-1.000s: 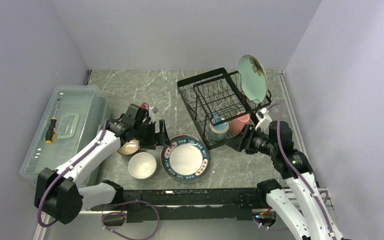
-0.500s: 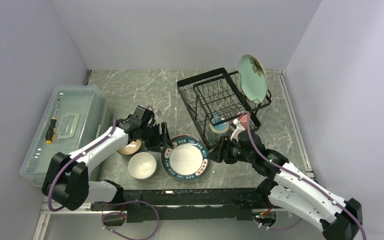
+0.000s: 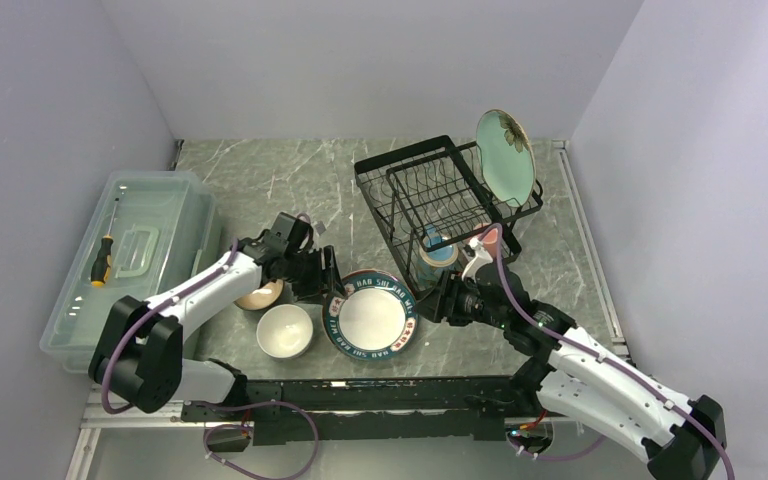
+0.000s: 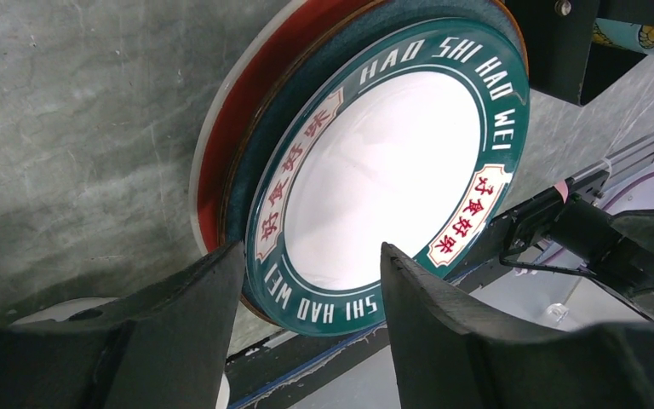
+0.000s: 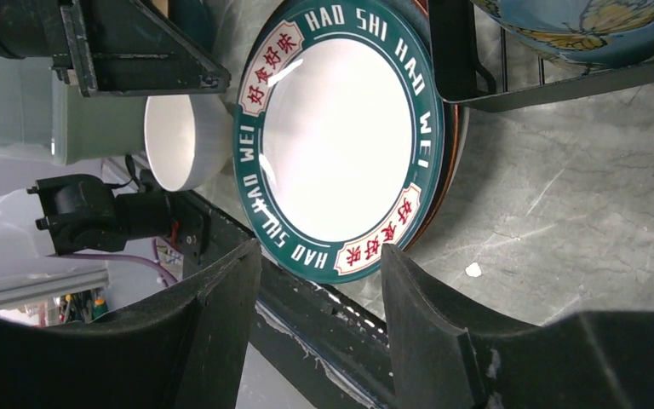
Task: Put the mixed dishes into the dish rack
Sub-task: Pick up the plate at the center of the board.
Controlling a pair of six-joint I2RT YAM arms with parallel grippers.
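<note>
Reaching in low from both sides, our arms meet at the lettered plate; the left tool sits at its left rim and the right tool at its right rim, both forearms stretched out near-level over the surface; jaws on each stand apart, nothing pinched that we can see; the plate lies flat, face up, stacked on a red plate, just in front of the dish rack; a mint-green plate stands on edge at the rack's far right corner.
</note>
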